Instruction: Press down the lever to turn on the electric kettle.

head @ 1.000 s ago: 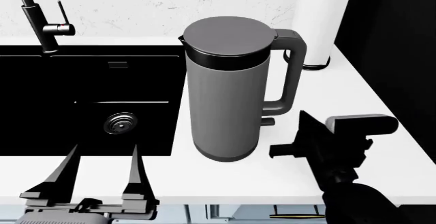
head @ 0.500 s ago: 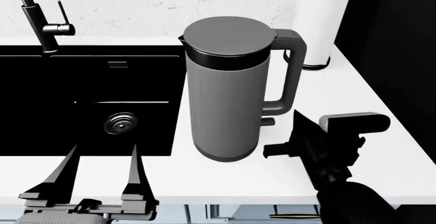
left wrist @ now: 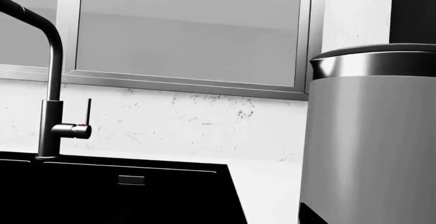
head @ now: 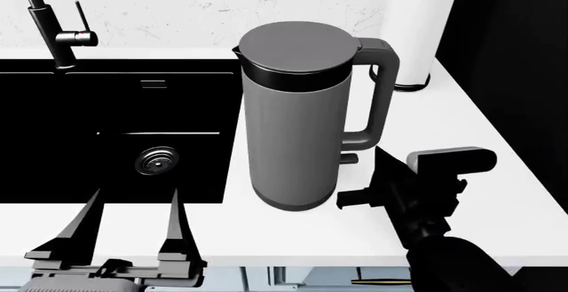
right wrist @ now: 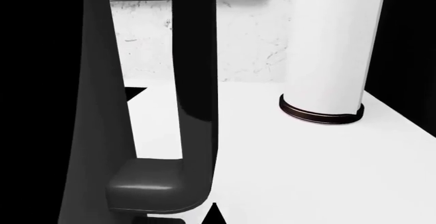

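Observation:
The electric kettle (head: 293, 122) stands upright on the white counter, a tall grey cylinder with its loop handle (head: 382, 92) facing right. The lever (head: 350, 158) is a small dark tab below the handle. My right gripper (head: 379, 152) sits just right of the lever and a little nearer to me, apart from it, fingers together and empty. In the right wrist view the handle's foot (right wrist: 150, 185) fills the near field, with the right gripper (right wrist: 214, 214) showing as one tip beside it. My left gripper (head: 132, 219) hangs open over the counter's front strip. The left wrist view shows the kettle's body (left wrist: 371, 142).
A black sink (head: 116, 106) with a round drain (head: 157, 161) lies left of the kettle, with a dark tap (head: 49, 26) behind it. A white cylinder roll (head: 417, 26) stands behind the handle at back right. A black wall bounds the counter's right edge (head: 523, 165).
My right gripper has moved left, closing in on the lever and the handle's foot. The left arm and the kettle have not moved.

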`<state>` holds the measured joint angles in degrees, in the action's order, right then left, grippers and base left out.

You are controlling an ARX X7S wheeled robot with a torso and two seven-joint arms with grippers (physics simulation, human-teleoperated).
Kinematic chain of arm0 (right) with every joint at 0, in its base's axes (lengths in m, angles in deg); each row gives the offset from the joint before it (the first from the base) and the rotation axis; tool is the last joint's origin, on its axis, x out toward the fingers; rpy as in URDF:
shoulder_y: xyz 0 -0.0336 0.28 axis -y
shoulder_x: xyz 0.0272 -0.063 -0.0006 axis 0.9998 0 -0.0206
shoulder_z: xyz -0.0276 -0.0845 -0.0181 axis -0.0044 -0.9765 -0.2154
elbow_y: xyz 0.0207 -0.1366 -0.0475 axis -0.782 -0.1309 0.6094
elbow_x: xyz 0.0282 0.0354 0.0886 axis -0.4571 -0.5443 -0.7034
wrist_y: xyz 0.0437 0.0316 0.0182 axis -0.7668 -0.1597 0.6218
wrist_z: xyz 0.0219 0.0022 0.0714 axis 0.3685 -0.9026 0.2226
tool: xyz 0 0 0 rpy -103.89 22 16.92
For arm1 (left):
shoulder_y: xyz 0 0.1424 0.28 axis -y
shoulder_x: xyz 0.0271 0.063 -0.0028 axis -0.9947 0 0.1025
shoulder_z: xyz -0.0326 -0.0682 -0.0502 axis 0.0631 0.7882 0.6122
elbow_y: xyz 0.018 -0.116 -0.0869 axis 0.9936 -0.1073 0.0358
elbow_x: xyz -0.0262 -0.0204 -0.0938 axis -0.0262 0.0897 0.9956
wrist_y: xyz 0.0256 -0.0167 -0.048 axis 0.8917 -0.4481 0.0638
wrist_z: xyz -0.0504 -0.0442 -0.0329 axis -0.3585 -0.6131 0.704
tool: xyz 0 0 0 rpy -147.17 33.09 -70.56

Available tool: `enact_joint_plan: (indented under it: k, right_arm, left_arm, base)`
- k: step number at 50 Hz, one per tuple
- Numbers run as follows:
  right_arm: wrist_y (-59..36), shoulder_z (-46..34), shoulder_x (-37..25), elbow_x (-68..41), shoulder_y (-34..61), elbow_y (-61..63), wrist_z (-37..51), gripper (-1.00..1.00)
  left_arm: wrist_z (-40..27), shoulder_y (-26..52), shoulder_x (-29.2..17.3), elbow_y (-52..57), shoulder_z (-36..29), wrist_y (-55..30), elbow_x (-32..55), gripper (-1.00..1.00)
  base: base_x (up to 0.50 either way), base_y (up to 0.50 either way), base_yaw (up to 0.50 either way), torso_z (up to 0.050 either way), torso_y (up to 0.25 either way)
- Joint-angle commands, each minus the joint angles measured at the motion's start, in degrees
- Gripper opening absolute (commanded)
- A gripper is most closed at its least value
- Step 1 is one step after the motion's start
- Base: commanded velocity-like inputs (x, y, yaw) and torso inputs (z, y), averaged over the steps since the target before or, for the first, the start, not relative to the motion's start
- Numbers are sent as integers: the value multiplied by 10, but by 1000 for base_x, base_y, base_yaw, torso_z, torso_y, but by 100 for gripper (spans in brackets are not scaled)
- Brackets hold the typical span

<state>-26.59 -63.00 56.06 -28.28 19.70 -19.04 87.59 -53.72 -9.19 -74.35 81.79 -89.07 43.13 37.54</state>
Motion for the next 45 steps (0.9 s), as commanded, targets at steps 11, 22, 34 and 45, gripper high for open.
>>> enact_joint_plan:
  k: [11, 22, 34, 45]
  right_arm:
    - [-2, -10, 2, -5, 6, -5, 0, -100]
    - [-1, -17, 4, -6, 8, -10, -2, -100]
    - [-9, -22, 2, -11, 10, -6, 0, -100]
    - [-18, -20, -2, -26, 5, 6, -2, -100]
  left_arm:
    - [-4, 0, -3, 1, -2, 1, 2, 100]
    - [-5, 0, -5, 0, -4, 2, 2, 100]
    - [-7, 1, -6, -1, -5, 3, 2, 100]
    - [-10, 0, -8, 0, -6, 3, 4, 100]
  base:
    - [0, 0, 0, 0, 0]
    - [0, 0, 0, 0, 0]
    - [0, 0, 0, 0, 0]
    - [0, 0, 0, 0, 0]
